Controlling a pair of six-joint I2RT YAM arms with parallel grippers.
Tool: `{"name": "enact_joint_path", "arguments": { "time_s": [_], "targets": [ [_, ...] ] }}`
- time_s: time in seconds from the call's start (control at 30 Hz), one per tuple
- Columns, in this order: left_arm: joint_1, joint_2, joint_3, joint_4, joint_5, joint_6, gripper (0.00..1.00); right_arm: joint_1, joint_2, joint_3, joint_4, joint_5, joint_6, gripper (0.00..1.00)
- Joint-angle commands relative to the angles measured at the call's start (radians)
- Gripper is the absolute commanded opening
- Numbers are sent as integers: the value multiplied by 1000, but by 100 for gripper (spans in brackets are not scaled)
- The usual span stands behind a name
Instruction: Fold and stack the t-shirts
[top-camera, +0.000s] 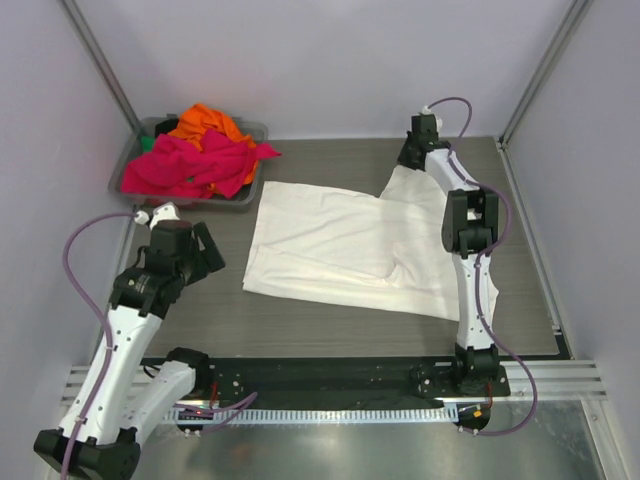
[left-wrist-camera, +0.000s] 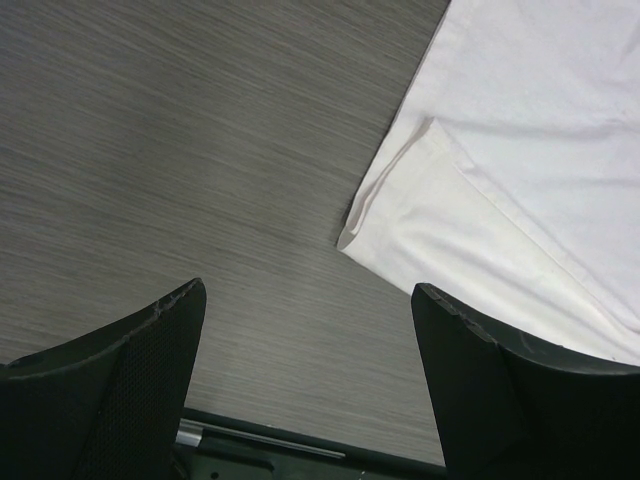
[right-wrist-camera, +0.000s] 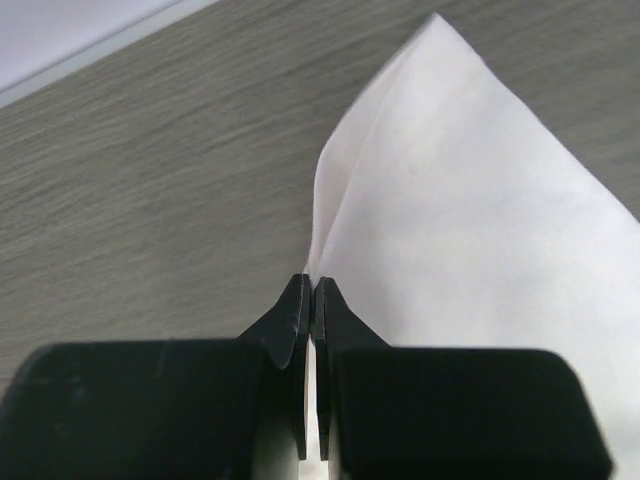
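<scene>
At the far left corner of the table (top-camera: 300, 325) sits a grey bin (top-camera: 122, 170), and a pink t-shirt (top-camera: 190, 168) and an orange t-shirt (top-camera: 207, 122) lie bunched up in it. Closer to us on that side is the left gripper (top-camera: 205, 250). Its two fingers (left-wrist-camera: 110, 380) are spread wide apart with nothing between them, and under them is only bare table. The cream-white t-shirt (top-camera: 340, 245) lies flat in the middle of the table, just to the right of this gripper. Its left edge and near left corner are close to the open fingers but do not touch them. The shirt's long way runs from left to right across the table, and it slants a little toward us on the right side. At the far right end is the right gripper (right-wrist-camera: 312, 300). Its fingers are pressed together and pinch the edge of the shirt at its far right corner, where the cloth comes up to a small point. So the right arm has the right end, and the left arm is the nearer one to the loose left end. I think the next move needs the left gripper to go right and a bit forward to take that corner, so both ends can be folded together
</scene>
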Motion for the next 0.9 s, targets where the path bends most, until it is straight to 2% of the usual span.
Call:
{"name": "enact_joint_path", "arguments": {
  "time_s": [0.0,0.1,0.13,0.23,0.27,0.3,0.33,0.37,0.4,0.43,0.47,0.53,0.6,0.63,0.73,0.87],
  "targets": [
    [7,58,18,93,23,18,84,-7,-225,-99,-7,90,29,1],
    [-7,231,105,156,48,8,81,-21,-346,-251,-13,115,132,1],
    [-16,347,139,165,45,6,79,-22,-377,-285,-16,111,170,1],
    [-64,528,320,187,7,11,79,-22,-467,-403,-43,121,212,1],
    [-84,652,425,191,1,14,79,-22,-486,-429,-51,144,230,1],
    [-92,714,479,196,-7,17,79,-22,-524,-480,-65,147,240,1],
    [-98,775,595,187,-10,23,78,-22,-538,-500,-65,143,240,1],
    [-108,908,655,179,-15,24,78,-22,-555,-521,-75,144,246,1],
    [-108,969,718,164,-15,23,77,-24,-579,-558,-76,138,247,1],
    [-108,1044,781,147,-10,23,76,-24,-590,-574,-77,131,249,1],
    [-111,1163,908,109,-10,20,75,-24,-601,-590,-83,126,254,1],
    [-110,1289,1107,37,-2,18,72,-25,-635,-640,-85,100,252,1],
    [-115,1442,1223,3,-10,17,72,-25,-655,-681,-89,97,241,1],
    [-115,1483,1325,-25,-13,15,72,-25,-678,-695,-91,91,235,1],
    [-112,1630,1488,-56,-30,6,71,-27,-718,-756,-92,79,224,1],
    [-102,1699,1521,-8,-25,-32,70,-25,-771,-828,-85,45,218,1]
  ]
}}
